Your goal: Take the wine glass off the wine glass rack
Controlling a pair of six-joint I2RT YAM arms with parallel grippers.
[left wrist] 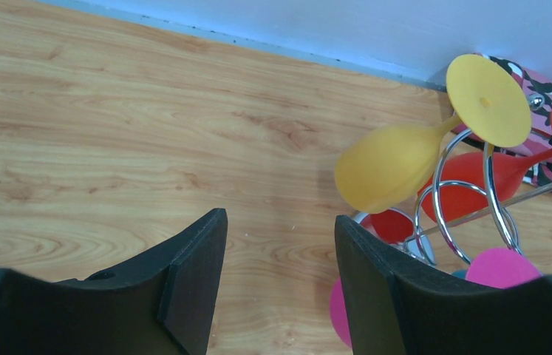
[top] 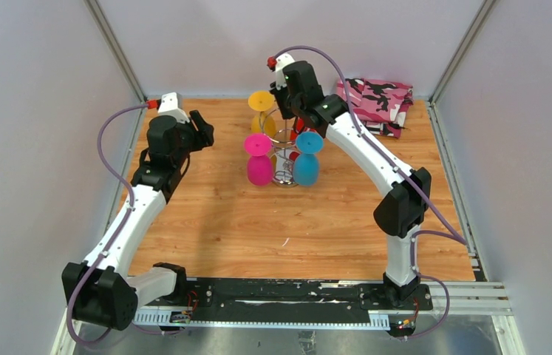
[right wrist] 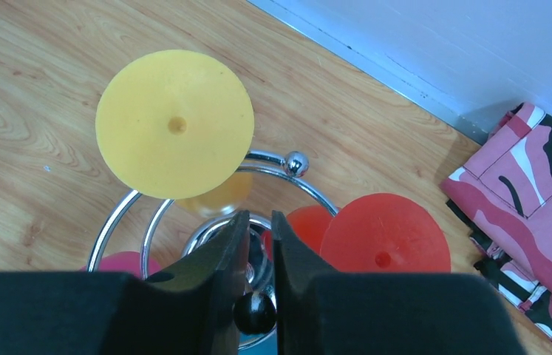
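Note:
The chrome wine glass rack (top: 285, 137) stands mid-table with yellow (top: 261, 102), pink (top: 259, 160) and blue (top: 307, 160) wine glasses hanging upside down from its hooks. A red wine glass (right wrist: 385, 237) hangs at the back. From above, my right gripper (right wrist: 260, 216) is opening just over the dark ball (right wrist: 255, 313) that tops the rack's post. Left of the rack, my left gripper (left wrist: 280, 218) stands open over bare wood with nothing between its fingers. The yellow glass (left wrist: 391, 166) lies ahead of it to the right.
A folded pink camouflage cloth (top: 377, 97) lies at the back right corner. Grey walls close the table at the back and on both sides. Bare wooden tabletop (top: 258, 229) stretches in front of the rack.

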